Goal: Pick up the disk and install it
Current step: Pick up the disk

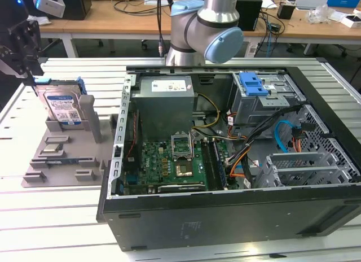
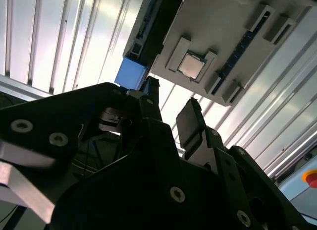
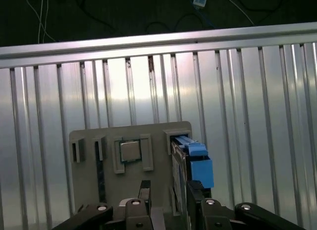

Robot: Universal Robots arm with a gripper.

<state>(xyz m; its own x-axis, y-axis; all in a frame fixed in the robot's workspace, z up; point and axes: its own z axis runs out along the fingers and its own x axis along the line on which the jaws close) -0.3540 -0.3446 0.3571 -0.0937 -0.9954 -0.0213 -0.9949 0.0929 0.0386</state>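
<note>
The disk (image 1: 62,108) stands on edge in a slot of a grey holder (image 1: 84,174) on the slatted table, at the exterior view's left. It is silver with a blue-and-white label and blue side rails. My gripper (image 1: 26,67) hangs just above and beside the disk's upper far corner, touching nothing. In the first wrist view the disk's blue rail (image 3: 197,163) lies just past my fingertips (image 3: 144,189), with my gripper (image 3: 169,189) open. The second wrist view shows my gripper (image 2: 168,108) with a gap between both dark fingers (image 2: 189,122) and the blue rail (image 2: 132,74) beyond.
An open computer case (image 1: 225,225) takes up the middle and the exterior view's right, with a grey power supply (image 1: 166,88), a motherboard (image 1: 169,160) and a drive cage with a blue latch (image 1: 252,84). A chip (image 3: 130,151) rests on the holder. Desks stand behind.
</note>
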